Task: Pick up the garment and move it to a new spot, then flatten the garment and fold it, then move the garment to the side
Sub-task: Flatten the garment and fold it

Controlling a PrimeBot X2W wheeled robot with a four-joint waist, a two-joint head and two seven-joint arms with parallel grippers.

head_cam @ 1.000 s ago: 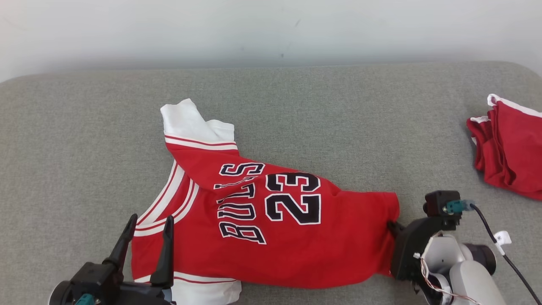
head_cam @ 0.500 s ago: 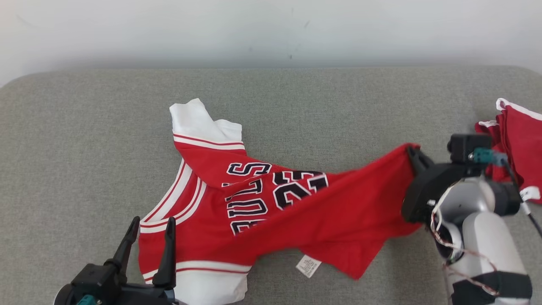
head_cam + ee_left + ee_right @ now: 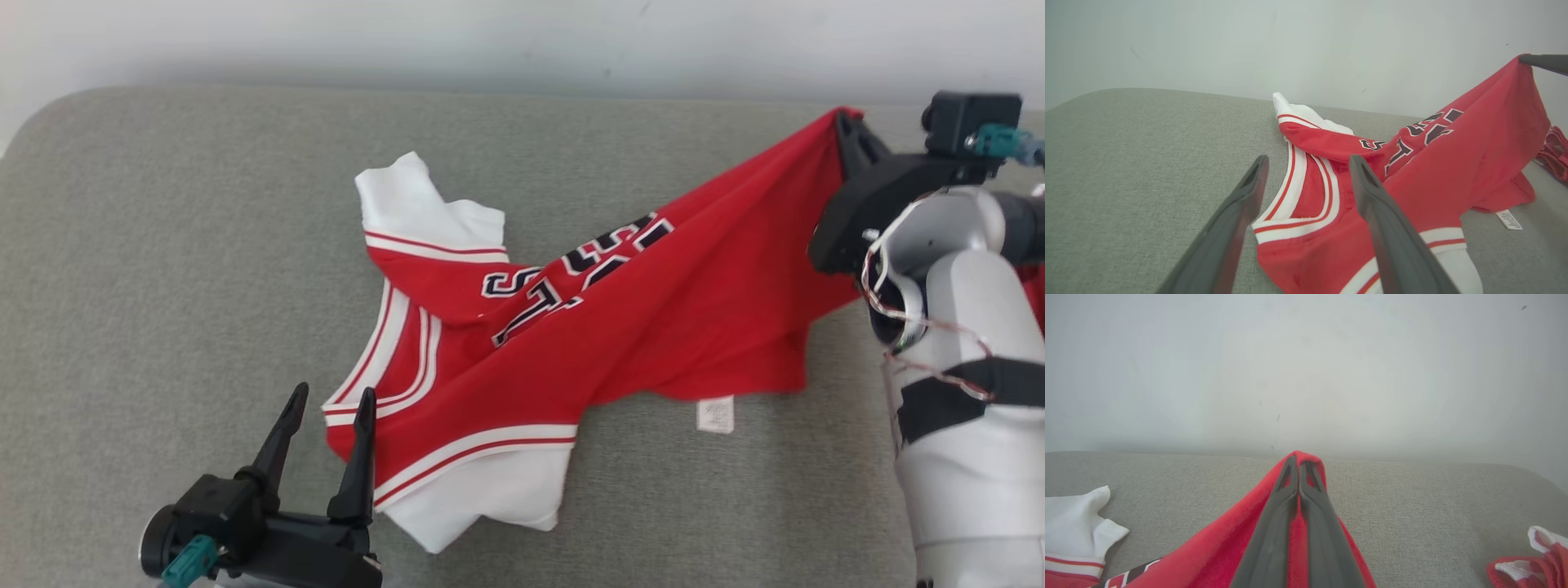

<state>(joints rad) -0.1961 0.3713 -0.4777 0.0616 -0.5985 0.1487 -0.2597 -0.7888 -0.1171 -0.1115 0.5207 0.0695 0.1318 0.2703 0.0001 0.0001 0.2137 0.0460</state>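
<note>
Change: a sec ago the jersey (image 3: 653,310) lies flat w/ the print up. Now its hem corner is up and off toward the far right, and the cloth hangs in a taut diagonal sheet.
R gripper (image 3: 845,122): pinched tight on that hem corner, red cloth wrapped round both fingers.
L gripper (image 3: 333,396): spread wide, holding nothing. It sits at the near-left strap end, one finger over the white-trimmed armhole. Can't tell if it touches.
Jersey now: left/shoulder half is on the tabletop (image 3: 163,245), the white panels too. Right half is airborne and the letters are skewed by the twist.
Care tag (image 3: 716,414): now exposed, dangling under the lifted edge.
View note: head cam has shifted too, so part of the apparent drift isn't the cloth.
Meaning: I judge this is the pick-up-and-move step, underway. One-corner lift bunches the cloth, so flattening comes after.
Containers: none here, nothing is held in anything.
Other garment (image 3: 1535,563): red/white, lies loose at far right, apart from mine.
</note>
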